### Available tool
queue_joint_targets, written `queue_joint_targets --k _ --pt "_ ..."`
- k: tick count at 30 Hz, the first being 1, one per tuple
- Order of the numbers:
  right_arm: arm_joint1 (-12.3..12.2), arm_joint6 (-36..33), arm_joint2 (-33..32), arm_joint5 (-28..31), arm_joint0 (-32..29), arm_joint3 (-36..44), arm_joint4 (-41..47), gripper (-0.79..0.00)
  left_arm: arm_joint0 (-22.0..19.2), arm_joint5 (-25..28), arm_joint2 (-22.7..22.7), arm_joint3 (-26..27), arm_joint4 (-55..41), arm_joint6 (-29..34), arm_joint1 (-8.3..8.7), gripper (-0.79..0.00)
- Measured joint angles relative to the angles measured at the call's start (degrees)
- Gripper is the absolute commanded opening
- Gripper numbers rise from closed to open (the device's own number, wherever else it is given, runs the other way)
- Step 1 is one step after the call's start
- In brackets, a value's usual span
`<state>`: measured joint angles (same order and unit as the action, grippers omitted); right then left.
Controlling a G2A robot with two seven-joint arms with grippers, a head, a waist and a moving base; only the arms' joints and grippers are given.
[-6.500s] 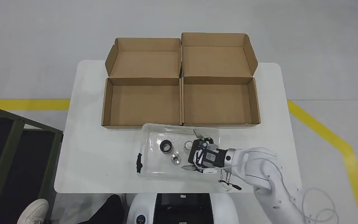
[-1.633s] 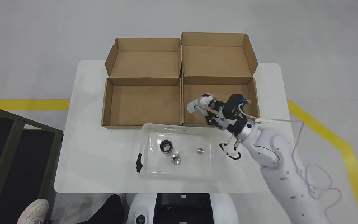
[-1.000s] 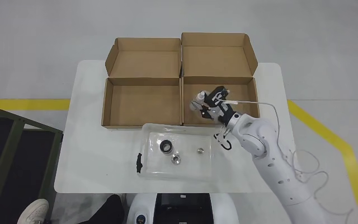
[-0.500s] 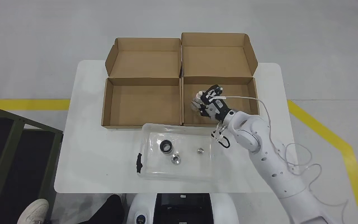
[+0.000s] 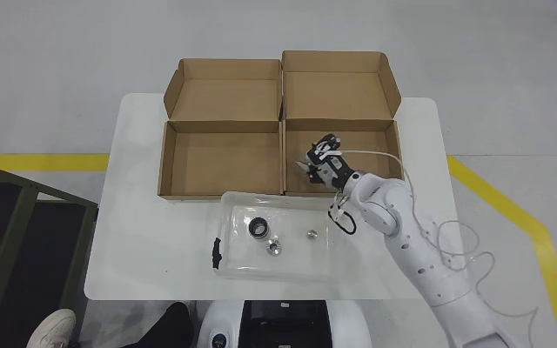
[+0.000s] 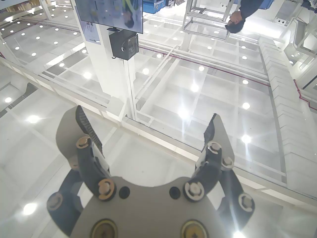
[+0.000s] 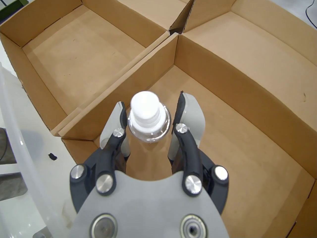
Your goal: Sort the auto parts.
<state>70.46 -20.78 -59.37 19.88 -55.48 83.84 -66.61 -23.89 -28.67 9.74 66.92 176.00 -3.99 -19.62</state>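
Your right gripper (image 7: 152,101) is letting go of a white-capped bottle in the right box (image 7: 235,130).
Its fingers are opening around the clear bottle just inside the box's near corner, next to the left box (image 5: 222,163). The bottle's lower end is hidden behind the fingers, so you cannot tell whether it touches the floor. Your left gripper (image 6: 146,113) points at the ceiling, fingers spread. Small parts (image 5: 258,228) lie in the clear tray (image 5: 235,261) on the table (image 5: 139,217), too small to identify.

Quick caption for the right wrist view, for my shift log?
Right gripper lets go of a white-capped clear bottle in a cardboard box, near its corner.
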Motion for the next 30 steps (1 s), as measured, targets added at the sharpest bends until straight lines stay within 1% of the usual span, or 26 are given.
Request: queue_joint_targets --k 1,3,6,7,9,22,27,30 --pt "0.0 -0.1 -0.1 0.0 -0.1 0.1 0.0 -0.200 0.0 0.0 0.0 0.0 0.0 0.0 0.00 0.000" --pt "0.0 -0.2 -0.4 0.1 -0.3 0.8 0.0 -0.126 0.0 0.0 0.0 0.0 0.0 0.0 0.00 0.000" --pt "-0.2 0.0 -1.2 0.4 -0.8 2.6 -0.2 -0.068 0.0 0.0 0.0 0.0 0.0 0.0 0.00 0.000" --pt "-0.3 0.0 -1.6 0.4 -1.2 3.7 -0.4 -0.034 0.0 0.0 0.0 0.0 0.0 0.0 0.00 0.000" --pt "-0.5 0.0 -2.4 0.5 -1.8 5.6 -0.8 0.000 0.0 0.0 0.0 0.0 0.0 0.0 0.00 0.000" --pt "-2.0 -0.7 -7.8 3.4 -8.9 22.5 -2.5 0.000 0.0 0.0 0.0 0.0 0.0 0.0 0.00 0.000" --pt "-2.5 -1.1 -8.5 6.7 -12.5 28.6 -3.5 0.000 0.0 0.0 0.0 0.0 0.0 0.0 0.00 0.000" --pt "-2.9 -0.3 -8.0 10.8 -14.2 31.3 -4.8 0.000 0.0 0.0 0.0 0.0 0.0 0.0 0.00 0.000"
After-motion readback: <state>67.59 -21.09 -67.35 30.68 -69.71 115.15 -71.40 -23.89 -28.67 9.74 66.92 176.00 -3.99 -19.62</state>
